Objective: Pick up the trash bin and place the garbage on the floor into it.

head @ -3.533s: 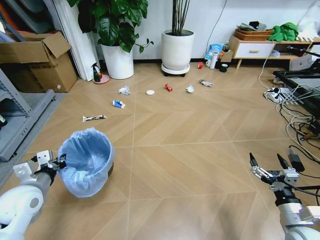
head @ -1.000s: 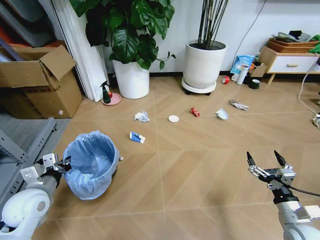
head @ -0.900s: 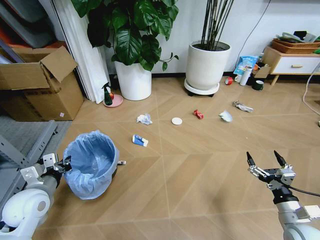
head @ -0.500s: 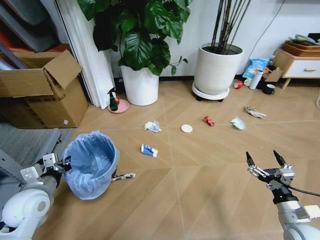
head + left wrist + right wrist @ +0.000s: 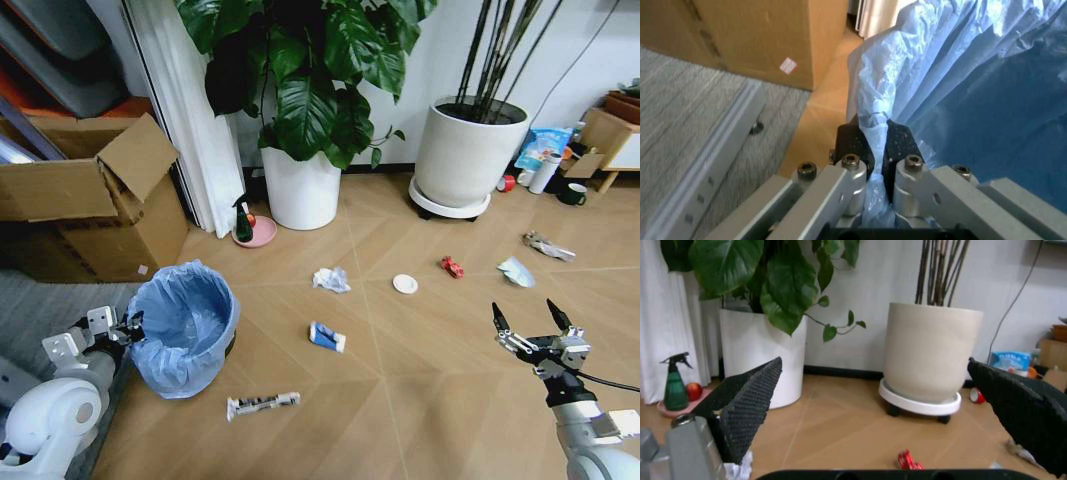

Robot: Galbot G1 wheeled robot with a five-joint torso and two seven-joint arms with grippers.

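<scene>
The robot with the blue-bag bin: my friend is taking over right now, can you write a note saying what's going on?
Left pincer: shut on the bag rim of the trash bin, at the robot's left.
Right pincer: open, empty, held above the floor.
On the floor: black-white tube nearest the bin, blue-white packet, crumpled white paper, white disc, red wrapper, a pale scrap, silvery wrapper.
Done: bin gripped.
Left: every piece listed must go in; none has been picked up yet.

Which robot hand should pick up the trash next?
Probably the right gripper: it is open and holds nothing, out over bare floor. The left gripper is shut on the rim of the trash bin, so it is busy.
</scene>
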